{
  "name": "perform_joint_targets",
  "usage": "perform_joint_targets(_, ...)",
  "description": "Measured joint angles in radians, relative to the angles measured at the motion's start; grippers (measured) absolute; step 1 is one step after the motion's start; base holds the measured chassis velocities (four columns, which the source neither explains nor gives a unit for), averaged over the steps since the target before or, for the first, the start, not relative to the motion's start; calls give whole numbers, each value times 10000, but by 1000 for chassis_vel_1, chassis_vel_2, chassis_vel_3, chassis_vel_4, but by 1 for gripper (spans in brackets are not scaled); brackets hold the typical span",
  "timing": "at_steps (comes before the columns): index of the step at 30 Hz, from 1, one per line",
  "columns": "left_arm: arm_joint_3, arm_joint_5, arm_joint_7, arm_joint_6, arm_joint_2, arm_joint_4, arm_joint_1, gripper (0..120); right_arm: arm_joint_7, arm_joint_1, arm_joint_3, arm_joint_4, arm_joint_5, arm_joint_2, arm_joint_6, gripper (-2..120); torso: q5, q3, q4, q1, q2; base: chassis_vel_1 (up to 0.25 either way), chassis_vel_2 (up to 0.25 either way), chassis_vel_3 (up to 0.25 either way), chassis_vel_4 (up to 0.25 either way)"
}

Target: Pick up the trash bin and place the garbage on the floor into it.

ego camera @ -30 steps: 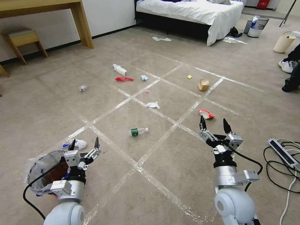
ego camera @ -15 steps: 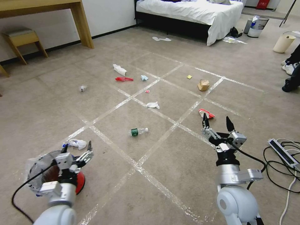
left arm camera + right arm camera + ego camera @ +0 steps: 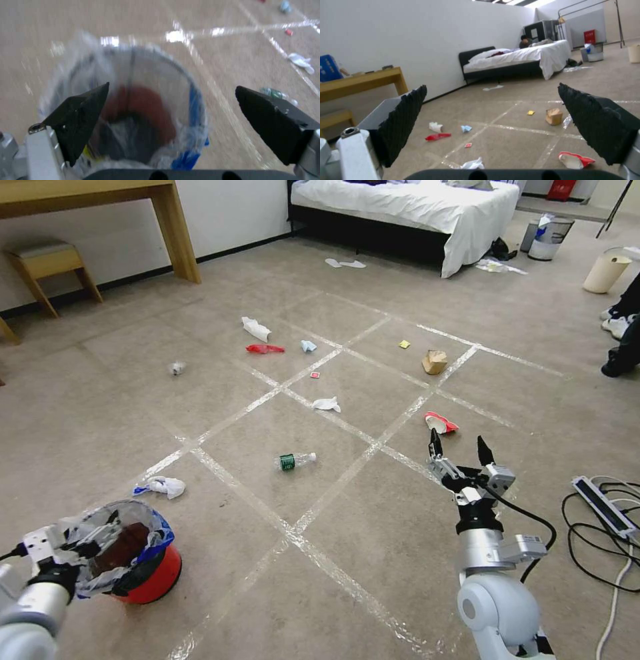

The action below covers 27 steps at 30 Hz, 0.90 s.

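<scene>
None done: the trash bin (image 3: 137, 560) sits on the floor (image 3: 373, 553) at 8 o'clock, not lifted.
Left gripper (image 3: 171, 98): fingers spread wide, poised over the bin's bagged mouth, gripping nothing.
Right gripper (image 3: 457, 450): at 4 o'clock, fingers spread, empty.
Garbage left: bottle (image 3: 296, 461) centre; tissue (image 3: 327, 404), red wrapper (image 3: 440, 422), paper bag (image 3: 434, 361) toward 12 to 2 o'clock.
Obstacles: power strip (image 3: 603, 505) and cables at 3 o'clock; bed (image 3: 413, 207) at 12.
</scene>
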Motion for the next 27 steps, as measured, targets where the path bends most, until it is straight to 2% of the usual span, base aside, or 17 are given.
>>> perform_joint_targets(1,39,-706,-179,301,275,422,-232,100,3,-66,73,68,-19,1,0,100,1,0,-1,0,0,0,0,0,0)
perform_joint_targets(2,39,-706,-179,301,275,422,-232,100,3,-66,73,68,-19,1,0,100,1,0,-1,0,0,0,0,0,0)
perform_joint_targets(3,122,-1036,-186,487,535,990,-473,100,7,-168,165,158,-39,-1,0,100,2,0,-3,0,0,0,0,0,0)
perform_joint_targets(4,171,-1064,-134,527,680,1376,-588,100,12,-241,225,229,-44,-3,2,100,1,0,-2,0,0,0,0,0,0)
perform_joint_targets(5,171,-1064,-134,527,680,1376,-588,100,12,-241,225,229,-44,-3,2,100,1,0,-2,0,0,0,0,0,0)
perform_joint_targets(7,241,-1052,133,539,1015,2288,-765,100,31,-449,391,417,-59,-9,35,100,-1,0,1,0,0,0,0,0,0)
perform_joint_targets(8,241,-1052,133,539,1015,2288,-765,100,31,-449,391,417,-59,-9,35,100,-1,0,1,0,0,0,0,0,0)
perform_joint_targets(9,232,-999,320,518,1191,2667,-794,100,36,-546,461,490,-85,-1,63,100,1,0,1,0,1,0,0,0,0)
perform_joint_targets(10,232,-999,320,518,1191,2667,-794,100,36,-546,461,490,-85,-1,63,100,1,0,1,0,1,0,0,0,0)
perform_joint_targets(11,162,-918,559,467,1402,2955,-772,100,40,-616,510,530,-129,30,99,100,0,0,1,0,0,0,0,0,0)
perform_joint_targets(13,125,-900,639,443,1496,3053,-759,100,42,-637,513,533,-162,53,112,100,3,0,1,0,0,0,0,0,0)
perform_joint_targets(14,75,-860,809,375,1692,3277,-748,100,42,-668,508,533,-249,117,139,100,5,0,2,0,1,0,0,0,0)
perform_joint_targets(18,78,-811,992,298,1885,3591,-798,100,43,-686,454,524,-363,201,150,100,3,0,2,0,0,0,0,0,0)
perform_joint_targets(22,245,-704,1502,175,2203,4406,-1007,100,45,-687,397,481,-564,307,151,100,2,0,1,0,0,0,0,0,0)
perform_joint_targets(27,371,-585,1834,23,2371,4997,-1143,100,46,-734,412,481,-654,331,151,100,2,0,1,0,0,0,0,0,0)
